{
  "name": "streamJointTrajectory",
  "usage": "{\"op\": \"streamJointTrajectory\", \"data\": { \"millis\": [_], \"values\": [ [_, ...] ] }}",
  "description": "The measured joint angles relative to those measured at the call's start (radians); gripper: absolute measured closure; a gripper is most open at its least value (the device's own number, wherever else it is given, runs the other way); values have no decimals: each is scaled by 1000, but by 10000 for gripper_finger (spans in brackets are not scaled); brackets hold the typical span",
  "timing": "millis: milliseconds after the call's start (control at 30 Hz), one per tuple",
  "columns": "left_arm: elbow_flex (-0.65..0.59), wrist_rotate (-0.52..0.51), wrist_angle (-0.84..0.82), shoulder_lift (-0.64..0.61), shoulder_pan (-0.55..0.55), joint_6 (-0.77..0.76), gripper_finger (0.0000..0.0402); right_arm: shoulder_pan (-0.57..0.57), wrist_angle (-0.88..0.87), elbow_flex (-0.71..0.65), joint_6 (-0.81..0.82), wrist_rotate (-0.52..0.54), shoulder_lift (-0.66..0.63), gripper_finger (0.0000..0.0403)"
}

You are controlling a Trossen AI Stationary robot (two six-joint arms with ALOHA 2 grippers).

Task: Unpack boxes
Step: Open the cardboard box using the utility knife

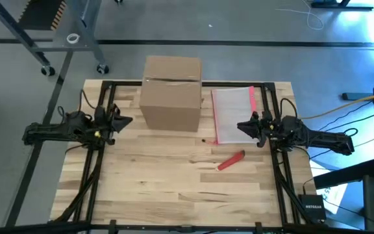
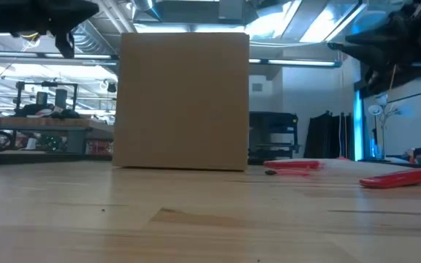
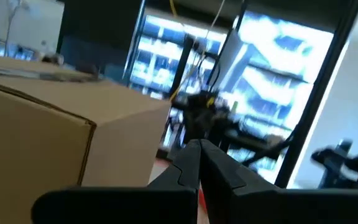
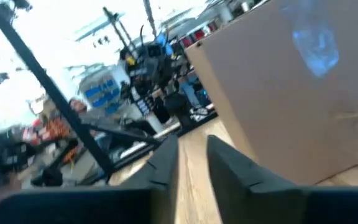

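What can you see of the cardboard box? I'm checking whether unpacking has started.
The cardboard box is plain brown corrugated board, the largest thing in view. It stands upright and square at the far middle of the wooden table, its top flaps closed, with a dark seam line across the top. Its sides look smooth and undented. Only the table touches it: a clear pouch with a pink-red edge lies apart beside it, and both grippers hang clear of it, one on each side.

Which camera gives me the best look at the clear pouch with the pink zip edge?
The high view: the pouch lies flat and whole beside the cardboard box, under the right gripper. The low view shows only its thin red edge. Neither wrist view shows it clearly.
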Motion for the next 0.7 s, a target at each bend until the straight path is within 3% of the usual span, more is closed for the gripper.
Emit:
{"op": "streamJointTrajectory", "data": {
  "millis": [167, 300, 467, 700],
  "values": [
    [110, 0, -129, 139, 0, -5, 400, 0, -49, 69, -54, -88, 116, 247],
    [151, 0, -138, 237, 0, -34, 400, 0, -160, 121, -117, -193, 235, 216],
    [188, 0, -143, 313, 0, -45, 400, 54, -199, 133, -233, -267, 399, 206],
    [214, 0, -144, 342, 0, -44, 400, 211, -231, 133, -373, -218, 603, 206]
  ]
}}
